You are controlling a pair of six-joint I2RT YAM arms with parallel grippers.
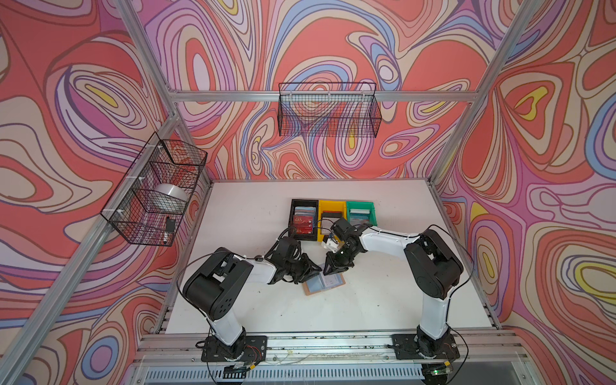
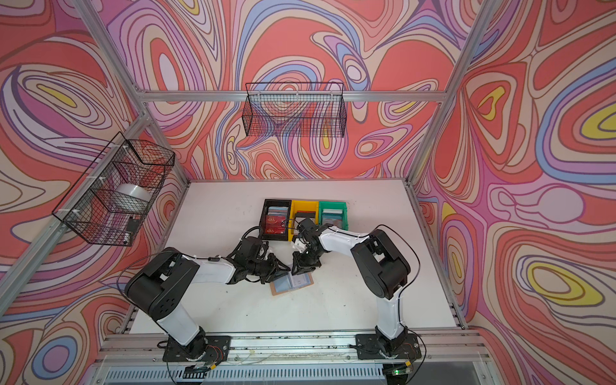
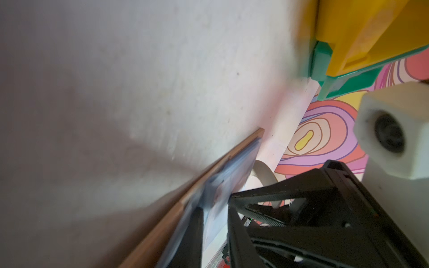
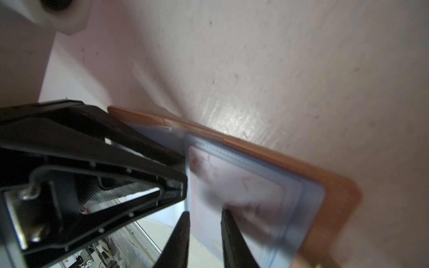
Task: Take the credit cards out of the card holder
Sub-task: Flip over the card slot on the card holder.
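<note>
Right wrist view: a white card [image 4: 239,185] with faint reddish marks sits inside a clear bluish sleeve [image 4: 301,208] of the card holder [image 4: 336,197], directly under the right claw [image 4: 205,212]
Holder's place: open and flat on the white table [image 4: 278,58], beneath the tips of both claws; in both top views most of it juts out from under them toward the arm bases
Right claw: jaws a narrow gap apart, one fingertip [image 4: 228,232] down on the sleeve over the card; nothing shows clamped between them
Left claw: the left claw [image 4: 181,185] meets the sleeve's edge by the spine, just beside the right claw; its own camera shows one finger on the page and the other lost against the right claw, so I cannot tell whether it is open or pinching the page
Handling: the card looks light, stiff and slick; the sleeve looks soft and probably clings; the holder looks light enough to slide or lift with the card unless pinned
Where to grip: probably the card's edge at the sleeve's mouth, pinched across its flat faces; which side the mouth is on I cannot tell
Bins: black bin [image 1: 292,216], yellow bin [image 1: 331,204] and green bin [image 1: 358,203] stand side by side beyond the right claw; red cards [image 1: 304,221] lie in the black one
</note>
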